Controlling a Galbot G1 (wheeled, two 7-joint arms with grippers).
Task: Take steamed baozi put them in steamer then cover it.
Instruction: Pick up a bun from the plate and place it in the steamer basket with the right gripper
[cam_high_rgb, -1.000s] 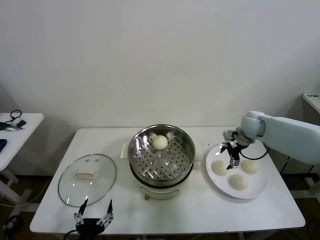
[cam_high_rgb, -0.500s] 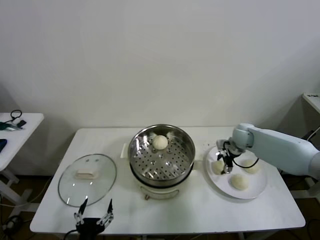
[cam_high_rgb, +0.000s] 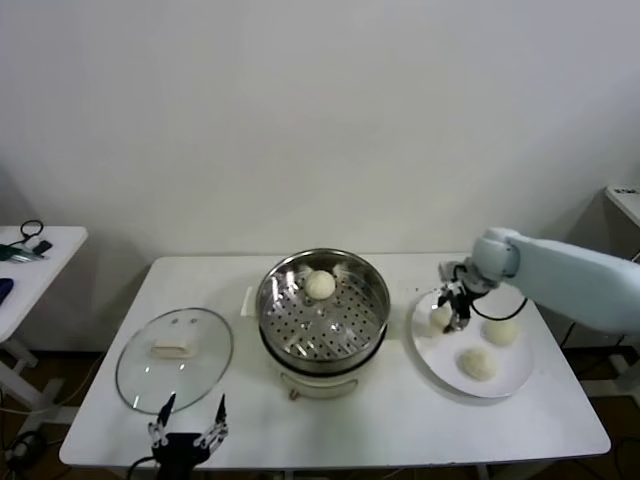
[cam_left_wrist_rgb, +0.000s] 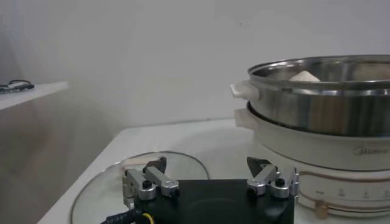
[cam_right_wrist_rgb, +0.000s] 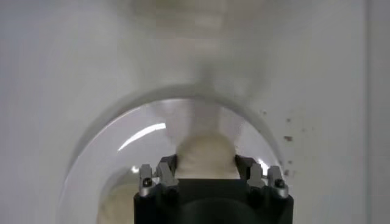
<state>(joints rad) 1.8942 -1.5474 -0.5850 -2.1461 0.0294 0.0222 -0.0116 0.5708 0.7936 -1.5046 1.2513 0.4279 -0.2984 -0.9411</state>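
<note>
The right gripper (cam_high_rgb: 453, 307) sits at centre right of the head view, closed partway on one small round cream-white dough bun (cam_high_rgb: 440, 316), which is pinched between its two fingers. In the right wrist view the same bun (cam_right_wrist_rgb: 206, 156) fills the gap between the fingers (cam_right_wrist_rgb: 166, 176), above the flat white round plate (cam_right_wrist_rgb: 116, 152). Whether the held bun clears the plate or touches it cannot be told.

Two more cream-white buns lie on that plate (cam_high_rgb: 520, 380): one toward its right edge (cam_high_rgb: 501, 331) and one nearer the lower middle (cam_high_rgb: 477, 363), both apart from the gripper.

Left of the plate, at frame centre, stands the round shiny stainless-steel steamer (cam_high_rgb: 285, 340) on its white electric base, uncovered. A fourth cream-white bun (cam_high_rgb: 320, 285) rests on the perforated insert toward the far side.

At lower left of the frame the round clear glass cover (cam_high_rgb: 140, 385), with a metal rim and a flat cream-white rectangular handle, lies flat on the white surface (cam_high_rgb: 400, 420).

The left gripper (cam_high_rgb: 187, 428) is parked at the bottom edge of the frame, just below the cover, fingers spread wide and holding nothing.
</note>
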